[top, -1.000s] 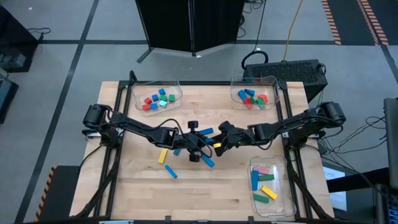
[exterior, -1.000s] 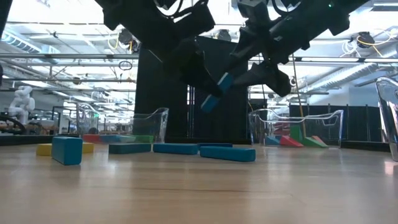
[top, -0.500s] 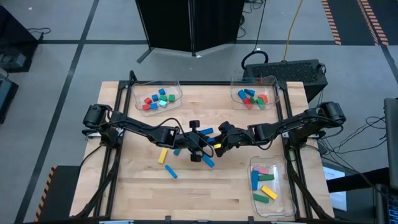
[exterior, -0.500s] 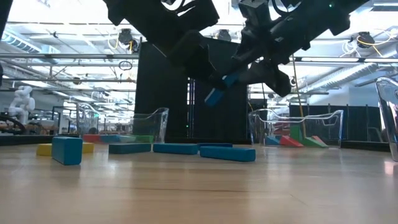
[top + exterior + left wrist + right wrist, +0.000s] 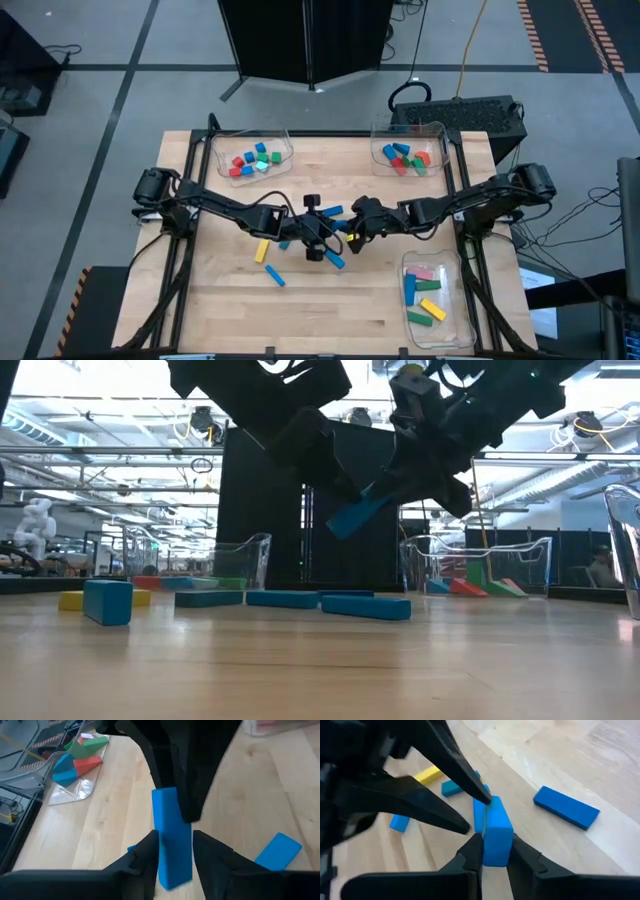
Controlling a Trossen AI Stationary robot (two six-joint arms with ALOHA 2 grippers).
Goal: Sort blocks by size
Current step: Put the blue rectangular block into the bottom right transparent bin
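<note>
Mid-air handover over the table centre: the left gripper (image 5: 172,851) and right gripper (image 5: 496,851) each have fingers clamped on the same blue bar (image 5: 356,516), well above the loose blocks (image 5: 300,599). Next, I judge, the left must release so the right can carry it to the long-block tray (image 5: 452,322). A second ago the right fingers stood apart beside the bar; now they are shut on it.

three clear trays (image 5: 283,147) are counted on the worktop (image 5: 340,300): at 11 o'clock, at 1 o'clock and at 4 o'clock. about seven small blocks (image 5: 250,163) are seen in the first, about six in the second, and five long ones, pink, blue, two green and yellow, in the third. roughly six loose blocks, among them one yellow, are counted near the centre, some hidden. one blue bar (image 5: 356,515) is held aloft. two hands are counted: the left hand (image 5: 172,847) and the right hand (image 5: 497,851).
</note>
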